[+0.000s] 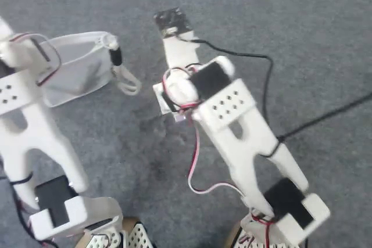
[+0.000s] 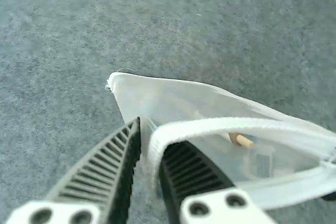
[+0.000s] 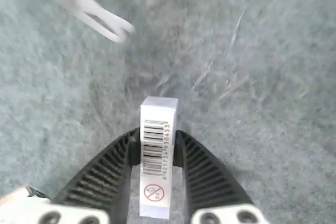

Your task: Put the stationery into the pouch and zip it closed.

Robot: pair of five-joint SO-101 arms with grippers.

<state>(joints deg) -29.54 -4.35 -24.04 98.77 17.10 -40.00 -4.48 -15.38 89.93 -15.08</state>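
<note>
A translucent white pouch (image 1: 75,68) is held up over the back left of the grey mat, with its black zip pull (image 1: 116,56) and white strap loop (image 1: 128,82) towards the middle. My left gripper (image 2: 147,135) is shut on the pouch's open zip edge (image 2: 231,125). Through the pouch wall (image 2: 173,100) I see a wooden pencil end (image 2: 241,140) and a clear item (image 2: 260,158). My right gripper (image 3: 156,140) is shut on a small white eraser box (image 3: 157,129) with a barcode, held above the mat. The strap loop (image 3: 100,17) lies beyond it. The right arm (image 1: 224,100) stands just right of the pouch.
Grey carpet-like mat (image 1: 314,45) covers the table, with a pale wall strip along the back. A black cable (image 1: 267,68) runs from the right arm's wrist across the mat to the right. Both arm bases (image 1: 81,219) stand at the front edge.
</note>
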